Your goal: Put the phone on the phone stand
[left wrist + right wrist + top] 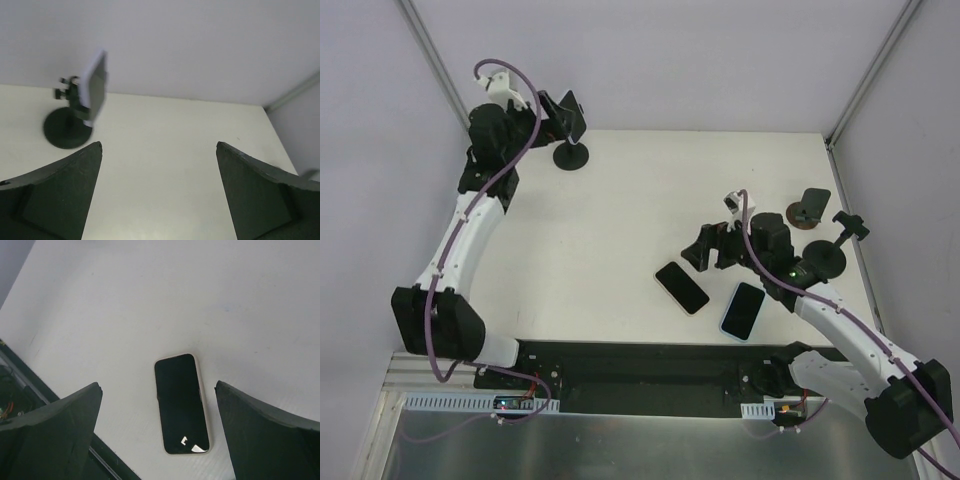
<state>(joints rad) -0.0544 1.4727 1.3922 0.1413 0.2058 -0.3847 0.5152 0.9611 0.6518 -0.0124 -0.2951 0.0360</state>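
A phone (pixel 681 287) with a black screen lies face up on the white table, and shows in the right wrist view (pixel 181 403). My right gripper (pixel 706 250) is open well above and behind it. A second phone (pixel 743 310) in a light case lies beside the first. Two phone stands (pixel 810 210) (pixel 825 257) stand bare at the right edge. At the back left a third stand (pixel 571 156) holds a phone (pixel 574 118), seen side-on in the left wrist view (pixel 94 90). My left gripper (pixel 548 110) is open and empty beside it (pixel 159 146).
The table's black front rail (pixel 650 360) runs just below the two lying phones and shows in the right wrist view (pixel 20 385). Grey walls close in the back and both sides. A frame post (pixel 865 70) rises at the back right corner.
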